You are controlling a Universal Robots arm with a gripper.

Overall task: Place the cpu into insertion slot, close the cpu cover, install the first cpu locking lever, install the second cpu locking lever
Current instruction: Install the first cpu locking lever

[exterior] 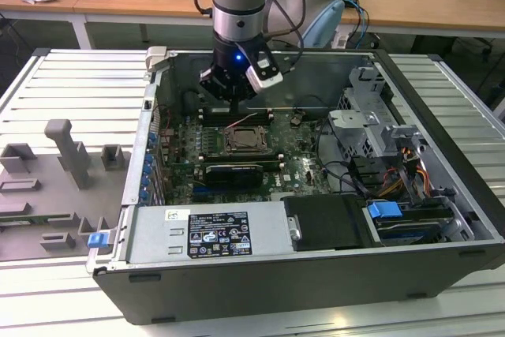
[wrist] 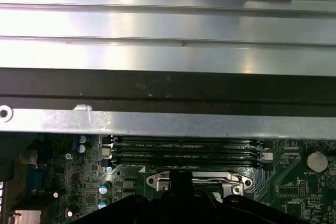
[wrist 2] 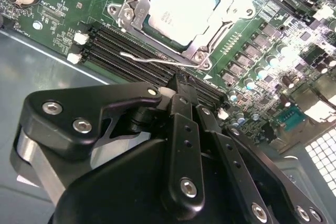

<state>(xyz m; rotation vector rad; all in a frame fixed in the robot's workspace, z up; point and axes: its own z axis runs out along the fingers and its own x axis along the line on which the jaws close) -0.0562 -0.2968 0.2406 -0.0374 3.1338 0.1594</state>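
While the gripper hovers, memory slots flank the cpu.

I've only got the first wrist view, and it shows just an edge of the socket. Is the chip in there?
Observer: Yes. In the second wrist view the chip lies in the socket, with the metal cover frame down around it.
Operator: Any lever showing?
Observer: One thin wire lever slants up from the socket's corner beside the memory slots. It is not hooked.
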